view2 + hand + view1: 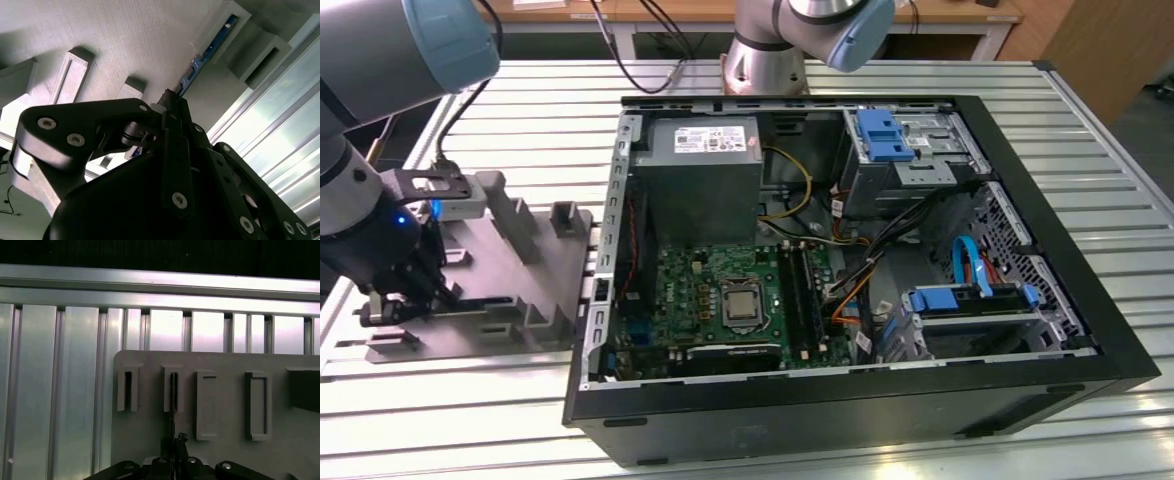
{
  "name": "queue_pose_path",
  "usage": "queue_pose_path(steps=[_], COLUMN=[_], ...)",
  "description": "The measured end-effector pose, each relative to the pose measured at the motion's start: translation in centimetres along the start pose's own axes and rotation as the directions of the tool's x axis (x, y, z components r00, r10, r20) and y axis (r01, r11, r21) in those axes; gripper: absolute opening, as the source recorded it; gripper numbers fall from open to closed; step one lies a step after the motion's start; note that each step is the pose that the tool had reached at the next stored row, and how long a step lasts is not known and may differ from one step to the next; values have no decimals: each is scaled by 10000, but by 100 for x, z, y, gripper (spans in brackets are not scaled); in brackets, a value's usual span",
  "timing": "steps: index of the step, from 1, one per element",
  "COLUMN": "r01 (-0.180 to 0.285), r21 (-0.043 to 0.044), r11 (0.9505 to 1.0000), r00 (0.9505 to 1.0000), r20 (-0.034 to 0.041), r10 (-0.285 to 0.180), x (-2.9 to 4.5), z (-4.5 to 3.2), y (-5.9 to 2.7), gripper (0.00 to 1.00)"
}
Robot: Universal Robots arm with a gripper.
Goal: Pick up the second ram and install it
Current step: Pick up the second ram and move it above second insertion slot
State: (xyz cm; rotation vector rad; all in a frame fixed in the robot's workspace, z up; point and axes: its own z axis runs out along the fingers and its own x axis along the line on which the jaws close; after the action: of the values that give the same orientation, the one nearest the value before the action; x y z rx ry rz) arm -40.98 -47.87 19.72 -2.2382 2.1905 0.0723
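The second ram [172, 407] is a thin dark stick standing on edge in a slot of the grey fixture [225, 450]. In the second wrist view the ram [200, 60] shows a blue edge running from its slot down into my fingers. My gripper [174, 442] is shut on the ram's near end, one black finger pressed against each flat side, as the gripper [170, 99] also appears in the second wrist view. In the exterior view my gripper [400, 300] is low over the fixture [507, 300] at that view's left, beside the open computer case [1067, 300].
The fixture carries several upright grey tabs and empty slots [256, 405]. It lies on a ribbed aluminium table [60, 390]. Inside the case lie the motherboard [720, 300] with its long memory slots [801, 295], a power supply [700, 150], cables and blue drive brackets [961, 300].
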Motion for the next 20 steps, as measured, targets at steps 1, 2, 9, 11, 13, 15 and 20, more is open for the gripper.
queue_pose_path(steps=[1,2,9,11,13,15,20], r01=[0,0,1,0,0,1,1], r21=[-2,-1,-1,-1,-2,-2,-1], r11=[10000,10000,10000,10000,10000,10000,10000], r00=[10000,10000,10000,10000,10000,10000,10000], r20=[-1,1,6,8,10,15,34], r10=[0,0,-1,0,0,-1,-1], x=[-1,-2,-6,-7,-8,-9,-11], z=[-20,-39,-151,-179,-207,-231,-282], y=[0,1,4,5,6,6,7], gripper=[14,14,14,14,14,14,14])
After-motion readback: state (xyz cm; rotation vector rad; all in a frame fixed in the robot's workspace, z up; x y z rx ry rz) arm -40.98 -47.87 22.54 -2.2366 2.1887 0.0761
